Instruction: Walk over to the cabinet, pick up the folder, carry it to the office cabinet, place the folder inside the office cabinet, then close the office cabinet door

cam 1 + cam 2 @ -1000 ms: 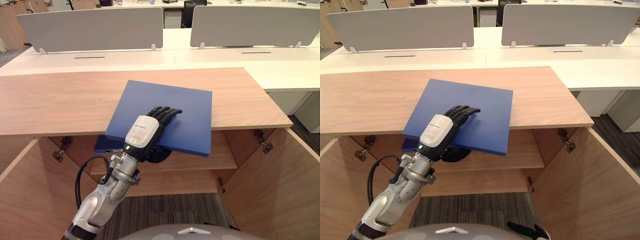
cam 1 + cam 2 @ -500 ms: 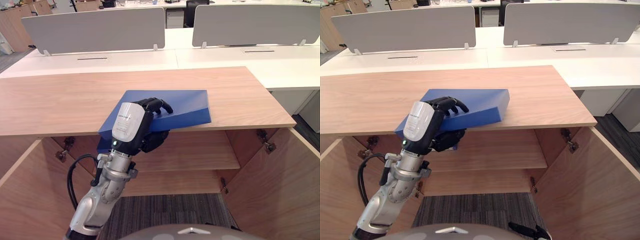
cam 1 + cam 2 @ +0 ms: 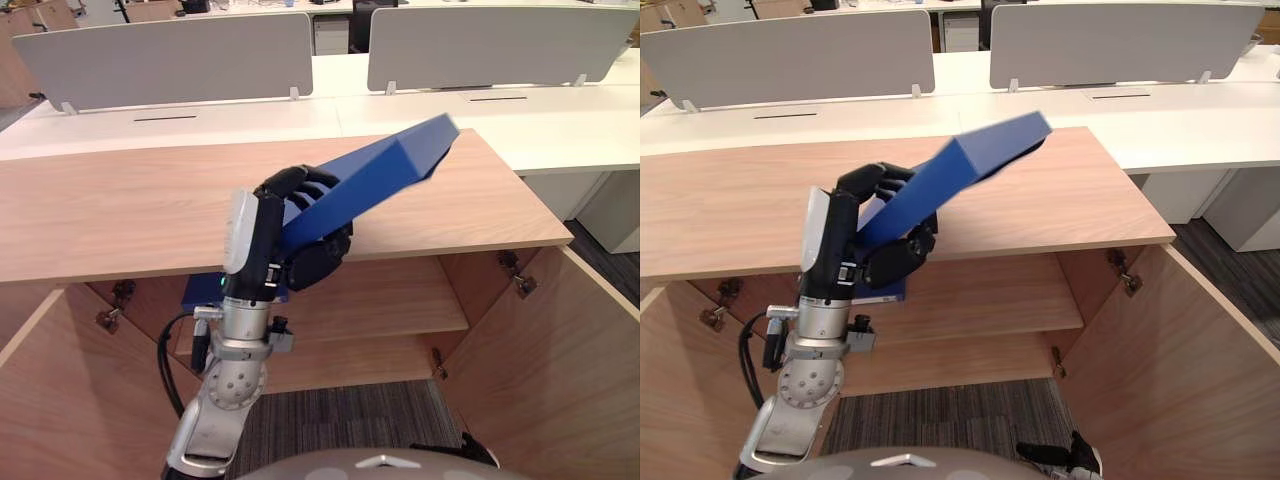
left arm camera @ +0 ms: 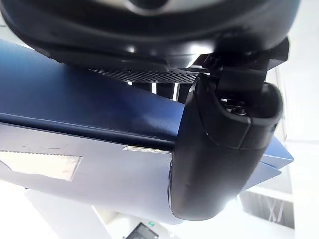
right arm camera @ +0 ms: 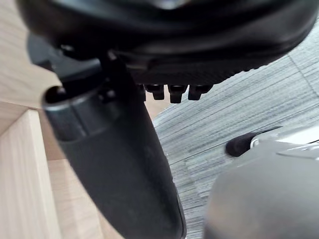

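Right hand [image 5: 124,164] hangs low over the carpet [image 5: 239,99], fingers loose, nothing in it. Left hand [image 3: 290,240] is clamped on the blue folder [image 3: 385,170] at its near end, fingers over the top face and thumb under.

Folder is tilted steeply: near end held up above the cabinet top [image 3: 120,210], far end raised clear of the wood. It reads as a rigid box-type folder with no sag, probably moderately heavy and smooth-faced.

An end grip gives a long lever, so expect twist or slip. Better hold is mid-edge with the thumb deep under. Cabinet door [image 3: 560,370] stands open, shelf [image 3: 400,300] inside.
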You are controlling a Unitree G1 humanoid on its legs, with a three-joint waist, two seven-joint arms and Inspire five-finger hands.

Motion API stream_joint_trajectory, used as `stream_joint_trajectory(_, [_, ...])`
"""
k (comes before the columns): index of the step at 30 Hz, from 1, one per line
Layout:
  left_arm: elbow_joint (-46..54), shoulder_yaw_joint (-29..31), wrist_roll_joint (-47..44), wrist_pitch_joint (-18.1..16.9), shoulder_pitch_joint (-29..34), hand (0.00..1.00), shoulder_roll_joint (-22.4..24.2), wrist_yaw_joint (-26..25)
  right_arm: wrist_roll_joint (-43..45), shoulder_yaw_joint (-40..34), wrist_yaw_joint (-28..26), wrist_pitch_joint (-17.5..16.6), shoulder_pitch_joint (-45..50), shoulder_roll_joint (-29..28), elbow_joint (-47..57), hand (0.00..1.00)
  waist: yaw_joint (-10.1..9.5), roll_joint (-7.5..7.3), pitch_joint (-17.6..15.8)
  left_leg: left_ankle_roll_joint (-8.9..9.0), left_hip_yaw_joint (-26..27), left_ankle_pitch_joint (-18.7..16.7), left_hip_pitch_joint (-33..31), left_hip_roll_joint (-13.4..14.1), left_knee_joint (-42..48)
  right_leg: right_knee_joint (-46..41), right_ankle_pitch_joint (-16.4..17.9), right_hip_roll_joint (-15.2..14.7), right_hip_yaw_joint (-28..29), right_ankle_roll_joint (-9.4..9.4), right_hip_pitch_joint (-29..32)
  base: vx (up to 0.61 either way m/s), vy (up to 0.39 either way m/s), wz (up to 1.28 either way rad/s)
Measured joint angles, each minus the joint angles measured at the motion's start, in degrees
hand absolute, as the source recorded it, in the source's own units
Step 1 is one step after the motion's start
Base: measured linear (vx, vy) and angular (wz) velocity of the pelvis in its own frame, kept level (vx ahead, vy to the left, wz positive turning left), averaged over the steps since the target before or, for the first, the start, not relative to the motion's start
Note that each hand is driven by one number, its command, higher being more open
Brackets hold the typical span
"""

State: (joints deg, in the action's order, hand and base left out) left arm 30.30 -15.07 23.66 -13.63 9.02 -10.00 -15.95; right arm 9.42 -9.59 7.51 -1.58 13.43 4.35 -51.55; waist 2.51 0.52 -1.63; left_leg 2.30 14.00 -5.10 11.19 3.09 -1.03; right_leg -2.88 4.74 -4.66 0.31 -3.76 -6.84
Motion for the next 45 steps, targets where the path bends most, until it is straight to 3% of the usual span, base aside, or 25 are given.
stream_joint_trajectory(10, [4.3,0.4,-24.2,0.0,-1.6,0.00,4.4,-5.5,2.0,1.9,3.8,-2.9,5.4,-6.8,27.9,1.00,1.07,-0.54,-0.2,-0.08,3.0,-0.7,-1.2,0.6,1.3,-0.8,-0.9,0.6,3.1,-0.08,2.8,-0.02,-0.020,-0.16])
stream_joint_trajectory(15, [6.8,0.8,-37.0,-1.0,-1.6,0.00,5.5,-3.4,2.1,2.1,5.4,-4.7,6.5,-8.4,42.8,1.00,1.17,-0.52,-0.2,-0.17,4.2,-1.0,-1.5,0.5,1.4,-1.0,-1.0,0.6,4.1,-0.25,3.8,-0.01,-0.010,-0.11])
stream_joint_trajectory(23, [7.3,0.2,-50.3,-1.3,-1.5,0.00,5.9,1.1,1.9,2.0,7.3,-8.0,6.2,-8.4,62.3,1.00,1.24,-0.41,-0.2,-0.24,4.3,-1.0,-1.5,0.4,1.5,-1.0,-1.1,0.5,4.3,-0.46,3.9,0.00,-0.001,-0.01])
stream_joint_trajectory(30, [5.8,-0.3,-55.8,-1.0,-1.5,0.00,5.8,5.4,1.4,2.3,7.2,-8.6,1.5,-6.7,69.2,1.00,1.34,0.03,-0.5,-0.34,4.4,-1.1,-1.6,0.3,2.3,-1.0,-1.7,0.4,4.7,-0.70,3.8,-0.05,-0.016,-0.03])
stream_joint_trajectory(45, [-4.1,-1.0,-58.0,2.5,-1.3,0.00,2.6,15.9,4.5,4.0,-3.9,-10.4,-6.8,5.0,72.2,1.00,1.20,0.13,-0.6,-0.44,3.8,-1.1,-3.0,0.4,3.4,0.3,-3.0,0.3,4.4,-1.00,3.8,-0.03,-0.016,0.02])
